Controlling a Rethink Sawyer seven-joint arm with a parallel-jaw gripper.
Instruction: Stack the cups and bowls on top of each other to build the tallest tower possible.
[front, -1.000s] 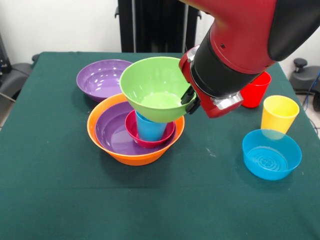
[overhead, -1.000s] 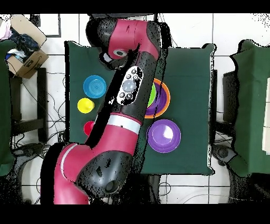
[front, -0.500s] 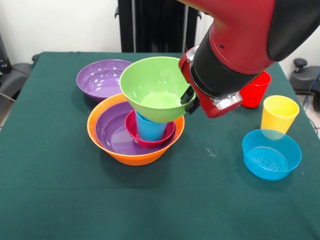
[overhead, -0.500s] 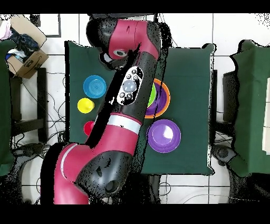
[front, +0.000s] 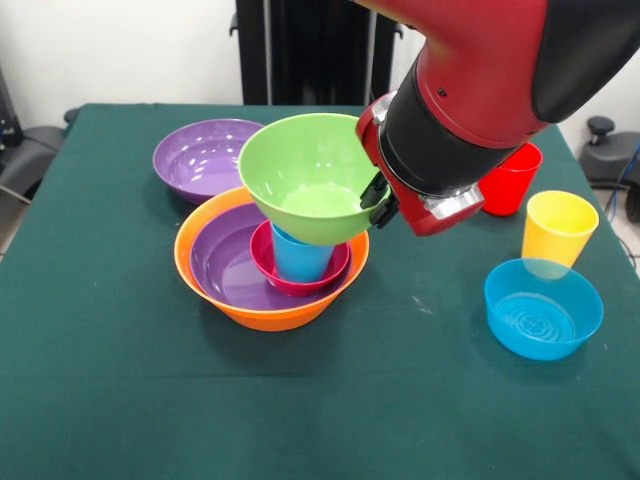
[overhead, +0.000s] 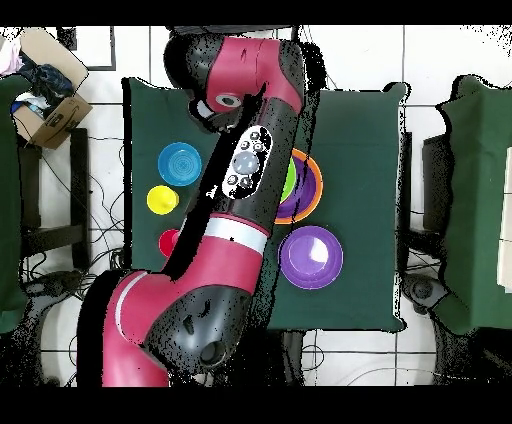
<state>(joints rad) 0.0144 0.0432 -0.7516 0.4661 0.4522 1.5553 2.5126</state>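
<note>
Lime bowl set on the tower's blue cup

The claw (front: 380, 200) grips the tilted lime green bowl (front: 305, 175) by its rim atop the blue cup (front: 300, 257), mid-counter; next likely calls for levelling, then release.

Three cups counted: blue (front: 300, 256) in the pile, red (front: 512, 182) far right, yellow (front: 558, 228) right.

Six bowls counted: one large orange (front: 262, 308) at the pile's base, two purple, namely one (front: 222, 262) nested in the orange and one (front: 203, 158) alone at far left, one pink-red (front: 300, 284) under the blue cup, one lime green (front: 305, 175) tilted above the pile, one blue (front: 543, 308) at near right.

One arm (front: 480, 90), red and black. One pincer (front: 378, 200). Three desks (front: 120, 400), green-covered.
</note>
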